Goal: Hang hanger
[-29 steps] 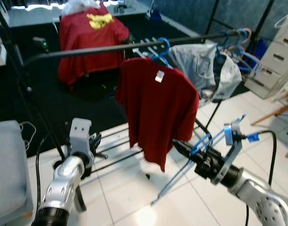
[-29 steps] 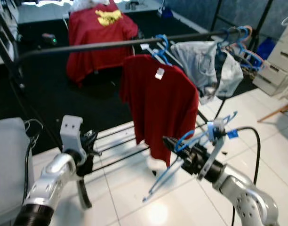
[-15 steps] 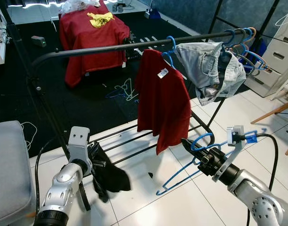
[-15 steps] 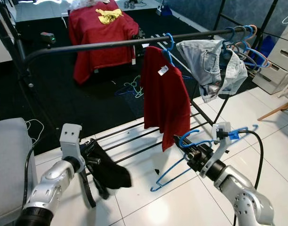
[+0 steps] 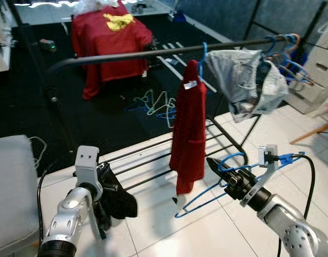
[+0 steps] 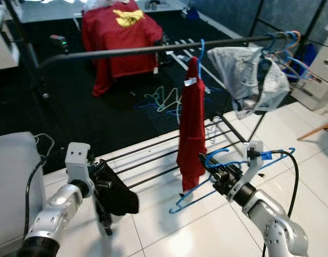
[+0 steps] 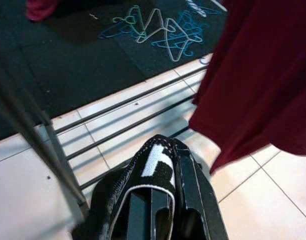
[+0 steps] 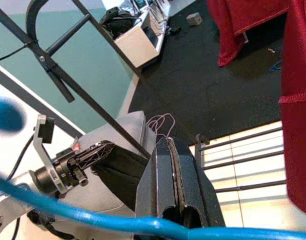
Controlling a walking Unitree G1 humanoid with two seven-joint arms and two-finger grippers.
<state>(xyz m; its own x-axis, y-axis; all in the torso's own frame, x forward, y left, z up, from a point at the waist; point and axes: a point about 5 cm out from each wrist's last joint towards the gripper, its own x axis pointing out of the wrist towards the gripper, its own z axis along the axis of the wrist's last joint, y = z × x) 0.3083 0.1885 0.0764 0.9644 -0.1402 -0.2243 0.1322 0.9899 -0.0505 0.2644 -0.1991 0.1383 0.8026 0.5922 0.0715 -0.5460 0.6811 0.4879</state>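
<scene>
Claw, right point(image 5: 213, 164), clamped on blue hanger point(image 5: 207, 198); shirt tag point(image 5: 190, 84) unreadable.

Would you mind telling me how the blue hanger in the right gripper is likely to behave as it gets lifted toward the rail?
The blue hanger looks thin, so probably light and slightly springy. The right gripper holds it near the hook, so its body may swing. It could snag the red shirt beside it.

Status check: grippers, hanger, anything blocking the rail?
Right gripper shut on blue hanger, low, below the rail. Left gripper shut on black garment. Red shirt hangs between hanger and rail.
</scene>
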